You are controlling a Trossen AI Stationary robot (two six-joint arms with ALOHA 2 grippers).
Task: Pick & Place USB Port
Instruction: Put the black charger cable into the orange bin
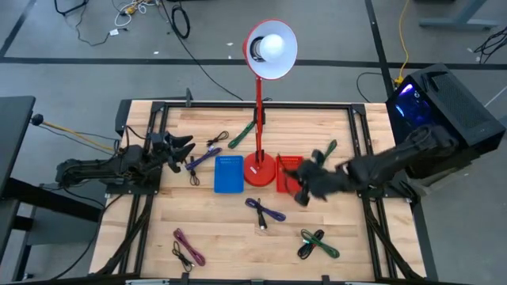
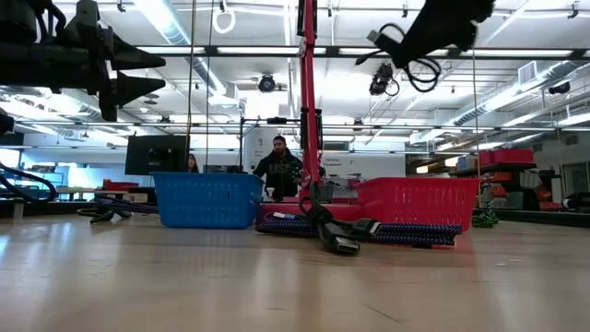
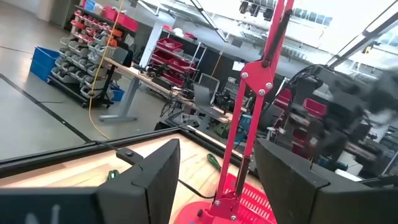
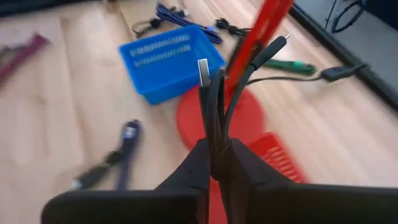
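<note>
My right gripper (image 1: 305, 188) hovers above the red basket (image 1: 287, 176), right of the red lamp's base (image 1: 259, 169), shut on a bundled black USB cable (image 4: 214, 118). In the low view this gripper (image 2: 433, 28) is high up, with a black cable loop (image 2: 419, 69) below it. The blue basket (image 1: 229, 174) rests on the table left of the lamp base. My left gripper (image 1: 181, 150) waits open, raised over the table's left part. My right gripper pinches the black cable bundle between its two fingers (image 4: 239, 165), several strands together. The silver USB plug (image 4: 203, 71) and another end (image 4: 273, 46) stick out beyond the fingertips. The cable is lifted clear of the table, and a loop hangs below the gripper.
Other cables lie loose on the table: purple-blue (image 1: 265, 210) and green (image 1: 318, 242) near the front, magenta (image 1: 187, 248) front left, blue (image 1: 203, 158) and green (image 1: 242, 137) behind the baskets. The lamp pole (image 1: 259, 111) stands between the baskets. A person shows beyond the table (image 2: 278, 164).
</note>
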